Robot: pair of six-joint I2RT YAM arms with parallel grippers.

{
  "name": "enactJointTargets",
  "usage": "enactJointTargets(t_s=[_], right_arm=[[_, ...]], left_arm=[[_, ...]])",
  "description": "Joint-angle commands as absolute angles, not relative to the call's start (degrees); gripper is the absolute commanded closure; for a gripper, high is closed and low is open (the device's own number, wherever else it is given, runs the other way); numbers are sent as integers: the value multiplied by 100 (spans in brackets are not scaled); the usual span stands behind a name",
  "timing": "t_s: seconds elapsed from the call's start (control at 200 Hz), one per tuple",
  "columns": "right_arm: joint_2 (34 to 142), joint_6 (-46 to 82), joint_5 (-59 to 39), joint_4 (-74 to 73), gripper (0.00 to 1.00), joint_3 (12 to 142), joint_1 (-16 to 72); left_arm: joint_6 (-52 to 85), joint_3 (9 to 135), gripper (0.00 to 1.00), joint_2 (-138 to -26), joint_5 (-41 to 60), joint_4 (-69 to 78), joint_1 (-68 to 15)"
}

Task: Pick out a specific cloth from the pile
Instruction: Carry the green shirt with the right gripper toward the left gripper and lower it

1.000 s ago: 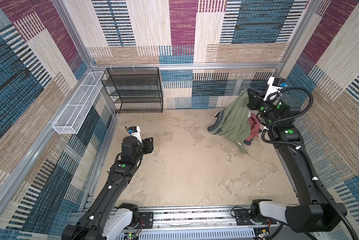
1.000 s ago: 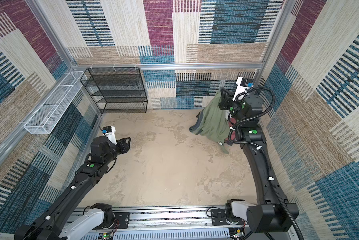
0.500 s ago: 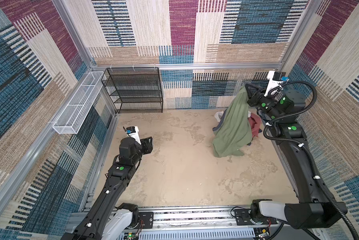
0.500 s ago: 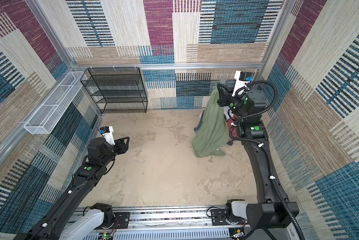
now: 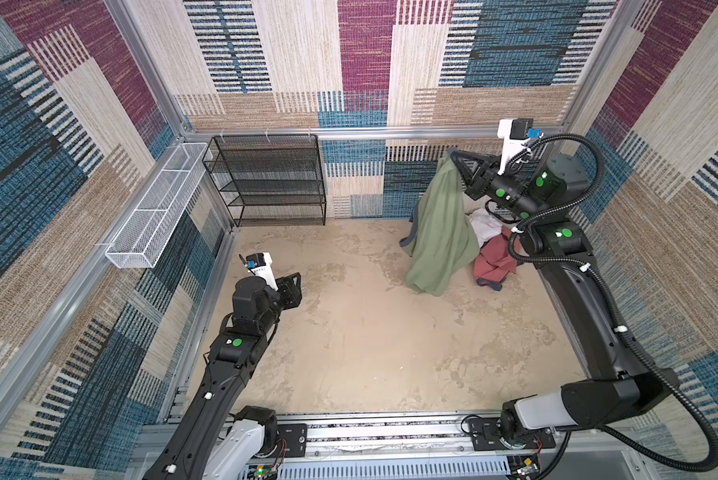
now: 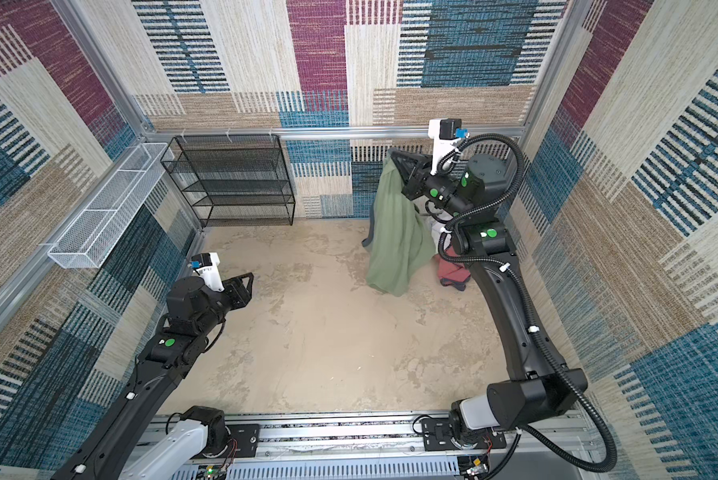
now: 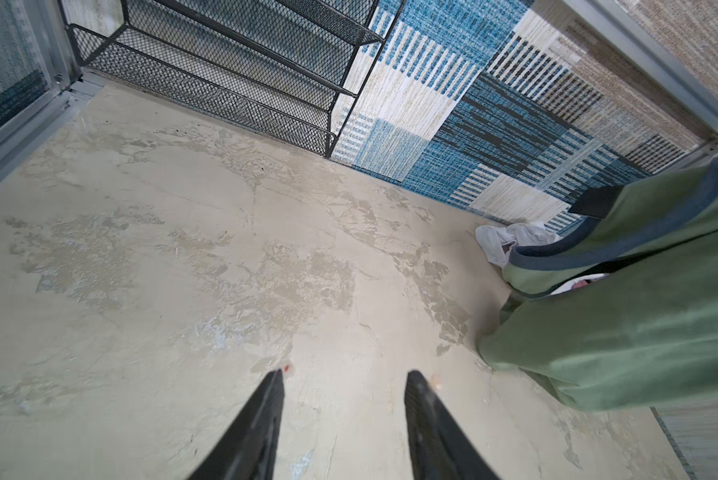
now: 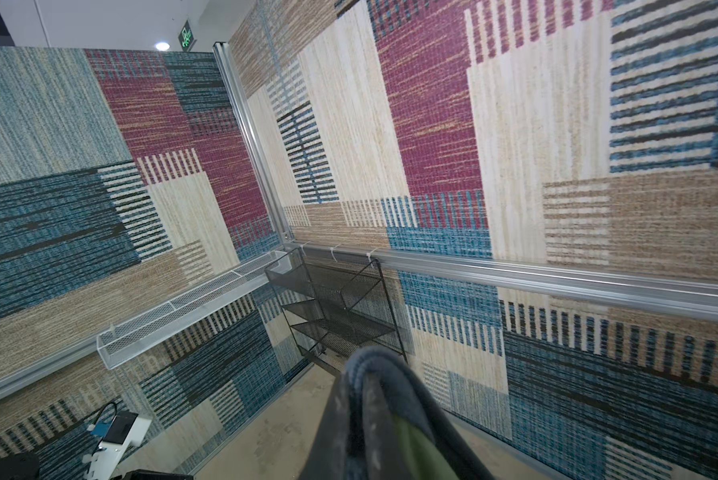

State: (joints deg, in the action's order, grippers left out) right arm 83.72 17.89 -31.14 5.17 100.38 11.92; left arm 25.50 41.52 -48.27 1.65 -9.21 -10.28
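I am holding the green cloth (image 5: pixel 442 232) up by its grey-blue trimmed edge at the far right of the floor, and it is hanging long and nearly straight down from the right gripper (image 5: pixel 453 160), its lower end just brushing the floor (image 5: pixel 349 332). The right jaws are clenched on that trim, which is bunching between them in the right wrist view. The pile (image 5: pixel 492 249), now only the white piece and the salmon-red one, is lying just beside and behind the hanging cloth, under my right arm. The cloth's long axis is running top to bottom, so clearing it is turning on lift and a pull toward the middle, away from the pile; I judge the bottom hem could still drag.

My left gripper (image 5: pixel 293 291) is waiting well apart on the left side, jaws parted and holding nothing, so the right arm is far nearer.

Compared with a second ago, the cloth is hanging higher and longer, no longer bunched over the pile, and the left gripper has risen a little.
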Motion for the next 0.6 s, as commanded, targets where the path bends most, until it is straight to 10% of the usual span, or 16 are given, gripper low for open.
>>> enactJointTargets(t_s=[0.0,0.591], right_arm=[[8654,1689,-3207,592,100,10478,1427],[11597,1510,-3295,1893,100,14687,3222]], left_arm=[[2549,4269,50,-4701,-57,-1277,-1028],[2388,4624,50,-3635,-271,-2674,-1028]])
